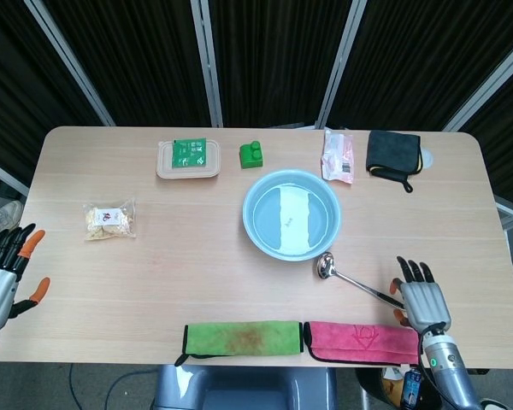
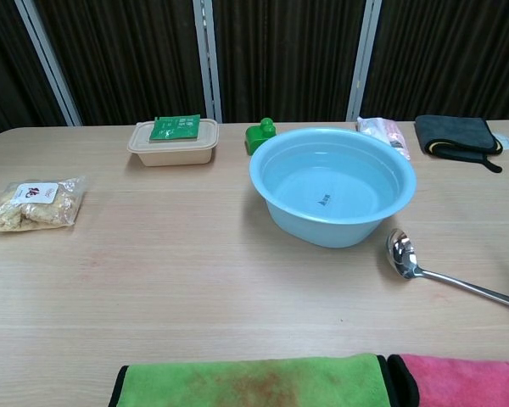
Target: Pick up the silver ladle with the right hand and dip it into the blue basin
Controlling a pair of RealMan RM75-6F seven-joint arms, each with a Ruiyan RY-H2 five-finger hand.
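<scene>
Snack bag: (image 1: 109,220) at 9 o'clock on the table (image 1: 188,256).
Lidded box (image 1: 188,160), green block (image 1: 252,154): 11–12 o'clock.
Pink packet (image 1: 338,156), black cloth (image 1: 392,154): 1–2 o'clock.
Green towel (image 1: 242,337), pink towel (image 1: 359,341): 6 o'clock edge, touching.

1. The blue basin (image 2: 332,185) carries a small dark mark on its inner floor, toward 6 o'clock in the chest view; it is too small to read.
2. The green packet (image 2: 175,127) lying on the beige lidded box (image 2: 173,144) bears white print, with no letter legible.
3. The clear snack bag (image 2: 36,203) has a white label with a red and dark mark, unreadable.
4. The pink packet (image 1: 337,155), at 1 o'clock from the basin in the head view, shows a dark printed patch that is blurred.
5. No word, brand or number can be read anywhere.
</scene>
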